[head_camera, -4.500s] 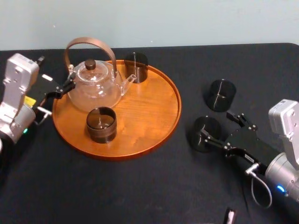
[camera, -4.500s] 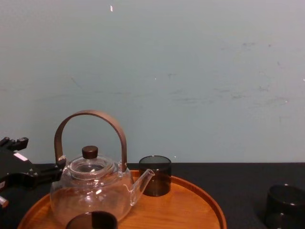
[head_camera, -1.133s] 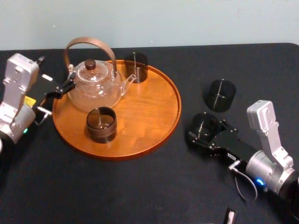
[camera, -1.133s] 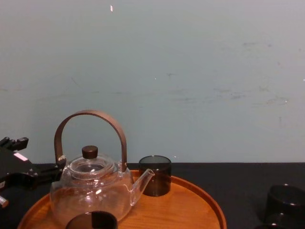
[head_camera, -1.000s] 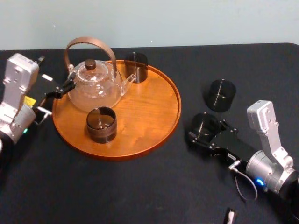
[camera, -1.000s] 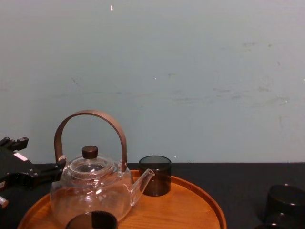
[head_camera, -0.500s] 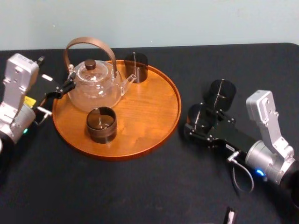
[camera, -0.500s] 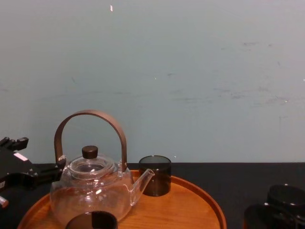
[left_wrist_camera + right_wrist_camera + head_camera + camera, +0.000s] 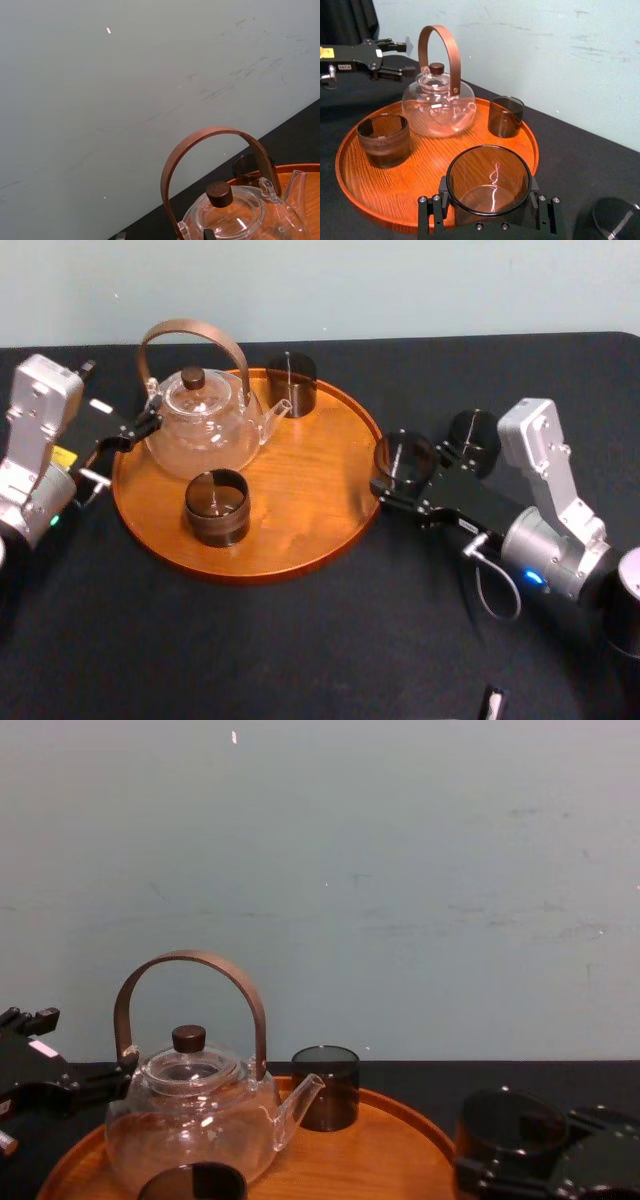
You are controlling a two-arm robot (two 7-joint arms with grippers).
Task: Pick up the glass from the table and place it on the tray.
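Note:
My right gripper (image 9: 405, 472) is shut on a dark smoky glass (image 9: 403, 456), held upright just off the black table (image 9: 300, 640) at the right rim of the round wooden tray (image 9: 310, 480). From the right wrist, the glass (image 9: 488, 177) sits between the jaws with the tray (image 9: 420, 165) beyond it. In the chest view the held glass (image 9: 510, 1125) hangs at the lower right, beside the tray (image 9: 380, 1150). My left gripper (image 9: 120, 455) is parked open at the tray's left edge.
On the tray stand a glass teapot (image 9: 200, 425) with a brown arched handle, a dark glass (image 9: 217, 505) in front of it and another (image 9: 291, 382) at the back. One more dark glass (image 9: 472, 440) stands on the table behind my right gripper.
My right gripper closed on the nearer glass, lifted it and carried it left from the table to the tray's right rim. The left arm has not moved.

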